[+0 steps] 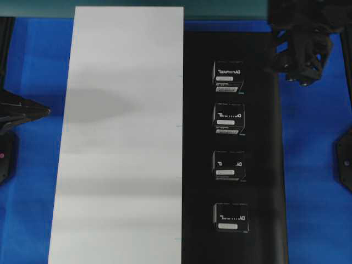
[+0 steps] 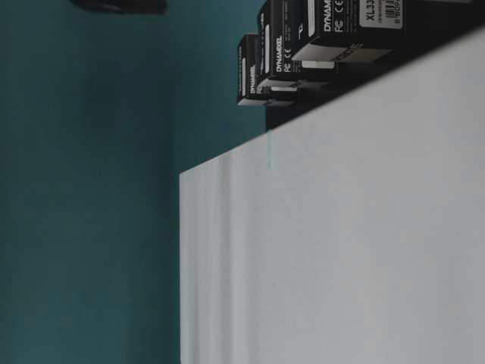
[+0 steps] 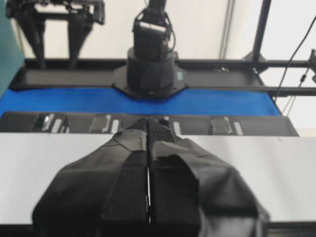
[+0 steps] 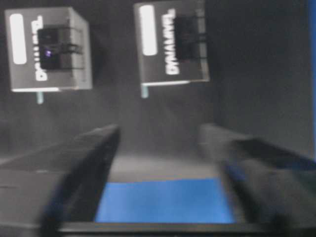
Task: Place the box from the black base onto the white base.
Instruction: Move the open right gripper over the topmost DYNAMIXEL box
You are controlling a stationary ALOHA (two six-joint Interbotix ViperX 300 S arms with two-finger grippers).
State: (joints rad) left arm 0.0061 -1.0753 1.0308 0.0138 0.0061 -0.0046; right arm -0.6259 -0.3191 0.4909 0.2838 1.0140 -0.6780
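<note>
Several look-alike black boxes with white lettering stand in a row on the black base (image 1: 198,165); the one nearest the right arm is the box (image 1: 228,78) at the far end. The white base (image 1: 121,137) lies bare beside it on the left. My right gripper (image 1: 291,66) hovers over the black base's right edge, open and empty. In the right wrist view, the right gripper (image 4: 158,133) has two boxes (image 4: 170,44) (image 4: 49,49) ahead of it, and the view is blurred. My left gripper (image 1: 47,111) rests shut at the left, its tips (image 3: 148,126) pressed together.
Blue cloth (image 1: 313,165) surrounds both bases. The right arm's pedestal (image 3: 150,64) stands beyond the black base. The table-level view shows the white base (image 2: 341,243) up close with boxes (image 2: 333,30) behind its edge.
</note>
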